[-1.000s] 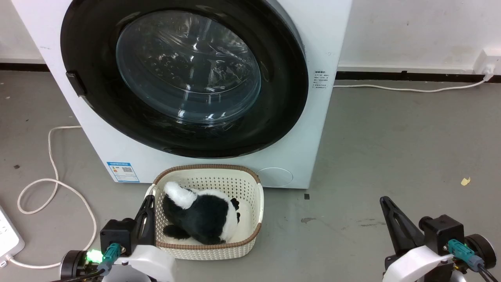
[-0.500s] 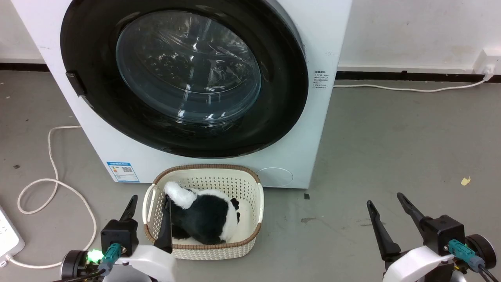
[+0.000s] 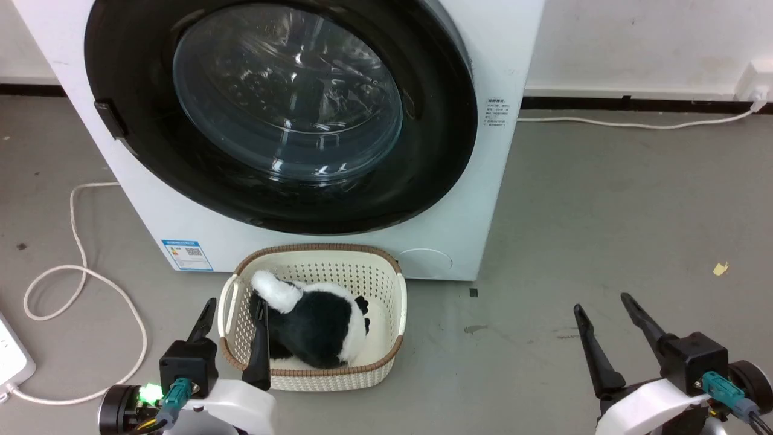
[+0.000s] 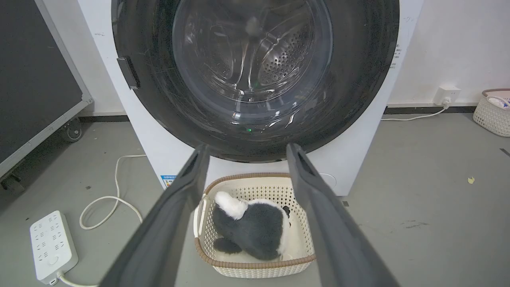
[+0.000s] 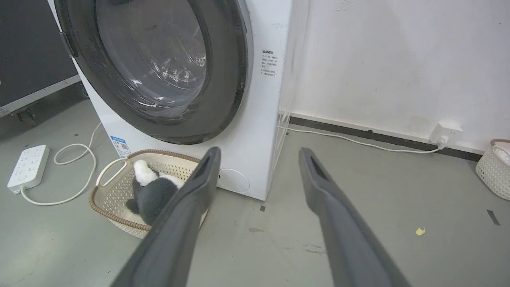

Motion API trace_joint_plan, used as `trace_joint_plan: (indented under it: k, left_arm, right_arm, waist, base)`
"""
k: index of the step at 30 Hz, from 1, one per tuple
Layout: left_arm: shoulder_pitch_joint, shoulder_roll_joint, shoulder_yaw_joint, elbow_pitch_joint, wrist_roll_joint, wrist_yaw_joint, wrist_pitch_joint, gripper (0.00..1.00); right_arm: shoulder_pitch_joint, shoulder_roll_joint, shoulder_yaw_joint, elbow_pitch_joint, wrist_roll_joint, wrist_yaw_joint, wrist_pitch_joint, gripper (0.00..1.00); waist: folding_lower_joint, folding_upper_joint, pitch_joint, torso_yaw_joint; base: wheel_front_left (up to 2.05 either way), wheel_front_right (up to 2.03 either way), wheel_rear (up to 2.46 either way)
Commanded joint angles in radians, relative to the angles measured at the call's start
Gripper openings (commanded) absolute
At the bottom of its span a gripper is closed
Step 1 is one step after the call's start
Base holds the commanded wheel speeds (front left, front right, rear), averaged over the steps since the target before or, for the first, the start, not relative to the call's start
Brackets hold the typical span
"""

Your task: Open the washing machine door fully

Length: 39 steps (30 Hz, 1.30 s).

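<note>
The left tool (image 3: 235, 303) is spread wide and holds nothing. In the head view its fingers fall either side of the left rim of a cream basket (image 3: 403, 314), where a black-and-white plush toy (image 3: 314, 326) lies. The right tool (image 3: 602, 302) is also spread and empty, over bare grey floor (image 3: 574, 211). Behind the basket, the washing machine door (image 3: 281, 109) sits closed against the front of the white washing machine (image 3: 477, 205), well apart from both tools.

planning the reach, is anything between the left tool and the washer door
Nothing blocks the air path from the left tool to the washing machine door. The cream basket with a plush toy sits on the floor between them, below the door's rim; it might crowd a low approach.
</note>
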Motion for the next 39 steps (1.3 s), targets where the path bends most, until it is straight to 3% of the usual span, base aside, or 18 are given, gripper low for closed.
trace_joint_plan:
  k: [1, 21, 22, 23, 32, 39]
  left_arm:
    - [-0.006, 0.000, -0.004, -0.002, -0.001, 0.007, -0.013, 1.00]
    - [-0.056, 0.000, -0.048, -0.027, -0.016, 0.043, -0.055, 1.00]
    - [-0.058, 0.000, -0.051, -0.028, -0.017, 0.045, -0.057, 1.00]
    - [-0.060, 0.000, -0.053, -0.029, -0.018, 0.047, -0.059, 1.00]
    - [-0.085, 0.000, -0.079, -0.038, -0.029, 0.066, -0.078, 1.00]
    - [-0.104, 0.001, -0.104, -0.042, -0.036, 0.084, -0.097, 1.00]
  right_arm:
    - [-0.006, 0.001, -0.005, -0.005, 0.002, 0.000, -0.012, 1.00]
    - [-0.143, -0.104, 0.008, -0.030, 0.060, 0.000, -0.023, 1.00]
    - [-0.153, -0.110, 0.009, -0.030, 0.067, 0.000, -0.020, 0.73]
    - [-0.162, -0.115, 0.009, -0.031, 0.075, -0.001, -0.016, 0.00]
    - [-0.276, -0.132, -0.007, -0.025, 0.196, -0.001, 0.028, 0.00]
    - [-0.427, -0.120, -0.039, 0.034, 0.374, -0.001, 0.109, 0.00]
  waist:
    - [-0.0001, -0.0001, 0.007, 0.002]
    - [-0.0001, -0.0001, 0.114, 0.056]
    - [-0.0001, -0.0001, 0.119, 0.059]
    - [-0.0001, -0.0001, 0.124, 0.063]
    - [-0.0001, -0.0001, 0.173, 0.095]
    - [-0.0001, -0.0001, 0.222, 0.120]
  base:
    - [0.00, 0.00, 0.00]
    - [0.00, 0.00, 0.00]
    - [0.00, 0.00, 0.00]
    - [0.00, 0.00, 0.00]
    - [0.00, 0.00, 0.00]
    - [0.00, 0.00, 0.00]
